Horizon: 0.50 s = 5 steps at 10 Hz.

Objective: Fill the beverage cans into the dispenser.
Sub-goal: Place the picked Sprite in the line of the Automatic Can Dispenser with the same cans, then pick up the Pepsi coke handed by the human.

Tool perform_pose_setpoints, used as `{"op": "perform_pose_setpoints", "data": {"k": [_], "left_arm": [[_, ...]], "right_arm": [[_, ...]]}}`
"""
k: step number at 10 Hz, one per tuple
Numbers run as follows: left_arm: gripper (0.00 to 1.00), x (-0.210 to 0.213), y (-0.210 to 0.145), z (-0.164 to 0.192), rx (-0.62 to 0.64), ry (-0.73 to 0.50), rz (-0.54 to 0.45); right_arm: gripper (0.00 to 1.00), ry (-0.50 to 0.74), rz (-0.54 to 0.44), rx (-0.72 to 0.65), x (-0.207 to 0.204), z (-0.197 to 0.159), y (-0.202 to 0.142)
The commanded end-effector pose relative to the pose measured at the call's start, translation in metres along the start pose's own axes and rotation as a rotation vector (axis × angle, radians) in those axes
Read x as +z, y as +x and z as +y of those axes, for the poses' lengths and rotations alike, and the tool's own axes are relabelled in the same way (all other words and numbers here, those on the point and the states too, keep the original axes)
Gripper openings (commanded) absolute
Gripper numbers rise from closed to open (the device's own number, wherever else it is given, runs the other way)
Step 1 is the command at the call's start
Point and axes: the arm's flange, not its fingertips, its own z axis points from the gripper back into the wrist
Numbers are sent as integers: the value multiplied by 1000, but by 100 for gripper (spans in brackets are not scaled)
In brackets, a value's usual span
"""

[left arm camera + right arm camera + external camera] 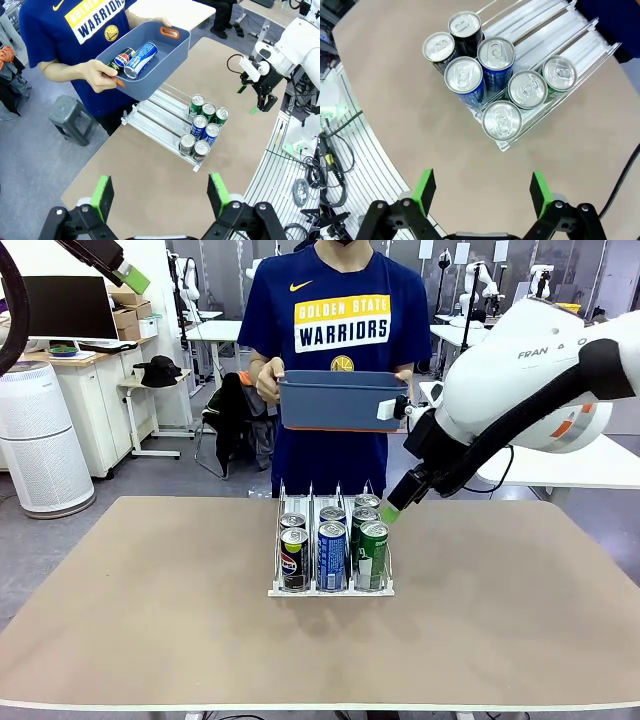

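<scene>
Mid-table, seven beverage cans (331, 550) crowded at the near end of the dispenser (330, 592), with far lane ends free for loading. Beyond, in a person's hands (268, 380), a tub (340, 400) with two more cans, seemingly on offer. Right gripper (388, 512) just right of the dispenser, jaws apart, empty; left gripper (160, 192) high, likewise parted.
</scene>
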Motion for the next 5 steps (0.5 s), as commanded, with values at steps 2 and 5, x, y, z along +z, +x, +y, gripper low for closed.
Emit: {"op": "perform_pose_setpoints", "data": {"k": [2, 5], "left_arm": [[100, 0, -1, -1, 0, 2, 5], [100, 0, -1, -1, 0, 2, 5]], "right_arm": [[100, 2, 27, 16, -14, -4, 13], [100, 2, 27, 16, -14, -4, 13]]}}
